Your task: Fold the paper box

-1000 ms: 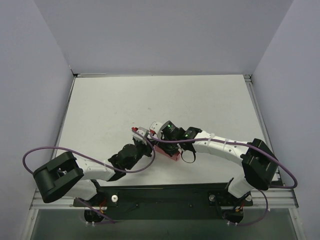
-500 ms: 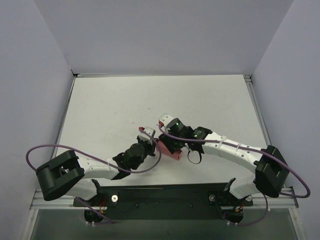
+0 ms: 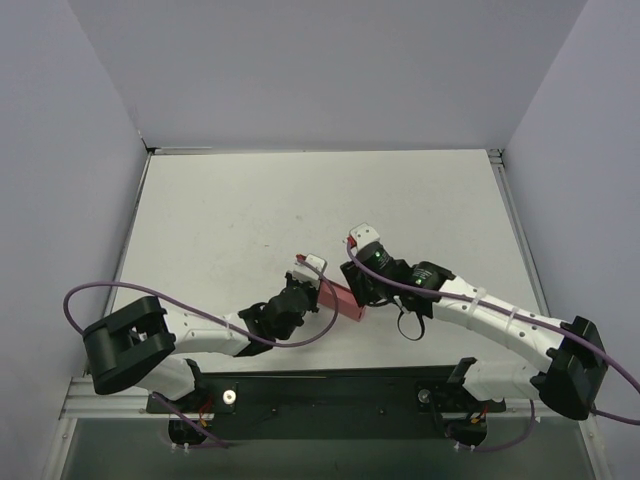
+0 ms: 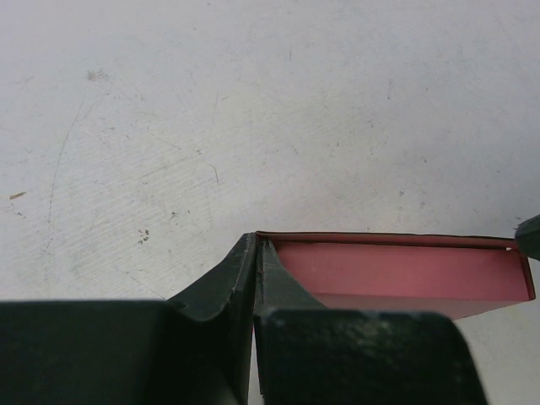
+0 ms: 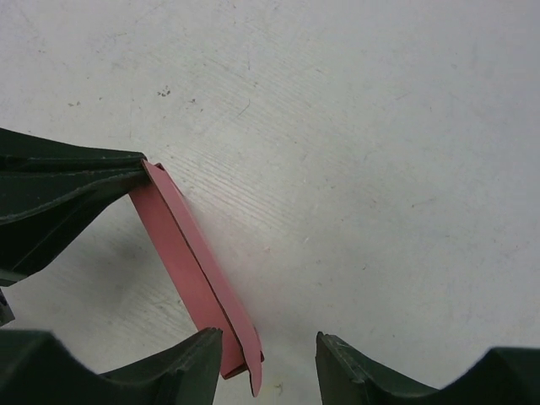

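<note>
The paper box (image 4: 396,270) is a flat pink-red card piece held up above the white table. My left gripper (image 4: 256,246) is shut on its left end, with the card pinched between the dark fingertips. In the top view the paper box (image 3: 343,298) lies between the two wrists, with the left gripper (image 3: 320,285) at its upper-left end. My right gripper (image 5: 268,359) is open at the other end of the paper box (image 5: 190,261). That end sits just inside its left finger (image 5: 181,367), and I cannot tell if they touch. From above, the right gripper (image 3: 362,298) stands over the lower-right end.
Grey walls enclose the white table (image 3: 250,210) on three sides, with metal rails along its left and right edges. Purple cables loop from each arm, the left one (image 3: 80,300) out to the left side. The arm bases stand at the near edge.
The right arm has shifted right, the left arm and the box only a little. The right gripper's jaws have widened and it has drawn back to the box's lower-right end. The left gripper stays shut on the box.
</note>
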Tool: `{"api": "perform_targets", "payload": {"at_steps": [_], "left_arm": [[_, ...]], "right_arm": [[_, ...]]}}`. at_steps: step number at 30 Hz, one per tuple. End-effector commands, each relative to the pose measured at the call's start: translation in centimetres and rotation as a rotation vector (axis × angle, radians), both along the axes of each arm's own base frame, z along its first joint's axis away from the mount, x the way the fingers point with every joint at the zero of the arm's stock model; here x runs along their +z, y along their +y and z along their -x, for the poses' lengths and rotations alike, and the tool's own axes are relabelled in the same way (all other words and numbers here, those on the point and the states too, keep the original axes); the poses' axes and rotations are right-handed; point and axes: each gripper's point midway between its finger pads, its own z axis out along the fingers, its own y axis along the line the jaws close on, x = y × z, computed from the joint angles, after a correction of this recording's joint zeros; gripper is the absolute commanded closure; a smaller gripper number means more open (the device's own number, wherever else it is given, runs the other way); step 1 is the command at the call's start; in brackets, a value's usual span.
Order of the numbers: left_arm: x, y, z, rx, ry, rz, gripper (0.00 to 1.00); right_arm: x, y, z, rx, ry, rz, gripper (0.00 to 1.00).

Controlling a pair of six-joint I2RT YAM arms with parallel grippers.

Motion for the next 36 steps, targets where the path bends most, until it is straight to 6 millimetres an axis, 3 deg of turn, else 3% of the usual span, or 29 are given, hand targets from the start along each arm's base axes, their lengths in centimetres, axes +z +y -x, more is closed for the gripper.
{"api": "perform_targets", "payload": {"at_steps": [1, 12, 24, 34, 36], "left_arm": [[-6.3, 2.4, 2.5, -0.043, 0.131, -0.269, 1.00], [-6.1, 2.2, 2.5, -0.028, 0.136, -0.280, 1.00], [-5.9, 2.0, 2.6, -0.027, 0.132, -0.273, 1.00], [-5.9, 1.8, 2.6, -0.031, 0.129, -0.275, 1.00], [-5.8, 1.7, 2.6, -0.031, 0.127, -0.272, 1.00]], "right_arm": [[-0.6, -2.3, 1.4, -0.085, 0.037, 0.010, 0.54], [-2.2, -2.5, 3.7, -0.114, 0.110, -0.029, 0.61], [-3.0, -2.0, 3.5, -0.136, 0.123, -0.025, 0.75], [-3.4, -1.5, 3.1, -0.126, 0.116, -0.023, 0.77], [-3.6, -1.4, 3.0, -0.125, 0.118, -0.016, 0.82]]}}
